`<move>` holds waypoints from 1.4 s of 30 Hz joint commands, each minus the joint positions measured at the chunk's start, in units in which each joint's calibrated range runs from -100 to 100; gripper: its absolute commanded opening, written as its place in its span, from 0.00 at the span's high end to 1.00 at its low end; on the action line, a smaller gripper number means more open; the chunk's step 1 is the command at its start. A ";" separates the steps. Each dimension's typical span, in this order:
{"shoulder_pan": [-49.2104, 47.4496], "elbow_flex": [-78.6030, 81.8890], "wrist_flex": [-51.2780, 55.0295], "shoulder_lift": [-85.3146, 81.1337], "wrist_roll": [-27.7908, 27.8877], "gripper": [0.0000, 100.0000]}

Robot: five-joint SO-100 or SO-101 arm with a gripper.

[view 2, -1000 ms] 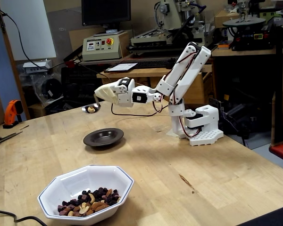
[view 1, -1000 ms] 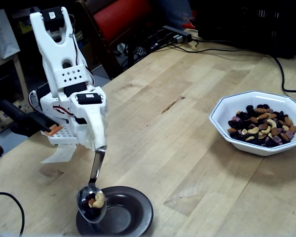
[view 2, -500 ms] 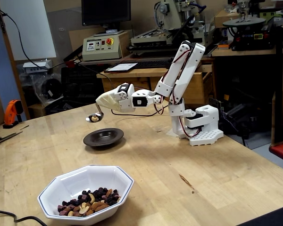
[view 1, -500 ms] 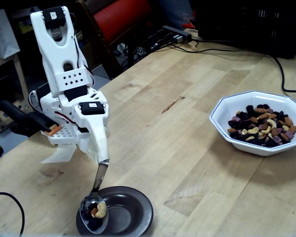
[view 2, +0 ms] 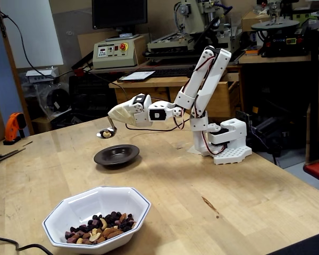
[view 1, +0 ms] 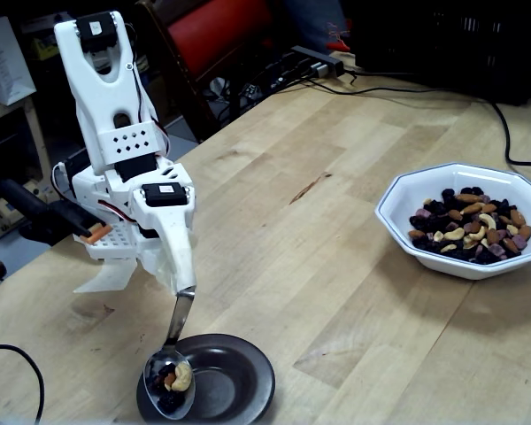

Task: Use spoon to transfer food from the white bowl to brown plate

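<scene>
Robot arm holds a loaded spoon above a dark dish on a wooden table.

The white two-finger gripper [view 1: 182, 282] is closed on the handle of the shiny silver metal spoon [view 1: 170, 379], kept level so its load of mixed nuts and dried fruit [view 1: 175, 379] stays put; the side view shows it hovering over the small glossy dark brown plate [view 2: 117, 155], seemingly ready to tip; the large white octagonal bowl [view 1: 398, 208] sits well apart, holding more.

Bare tabletop [view 1: 336, 266] between brown plate [view 1: 239, 381] and white bowl [view 1: 407, 221].
</scene>
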 commanded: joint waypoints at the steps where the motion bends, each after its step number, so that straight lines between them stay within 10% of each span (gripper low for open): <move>1: -0.12 0.27 -0.61 -0.05 0.24 0.96; 42: -6.79 0.27 -0.77 7.39 11.77 0.96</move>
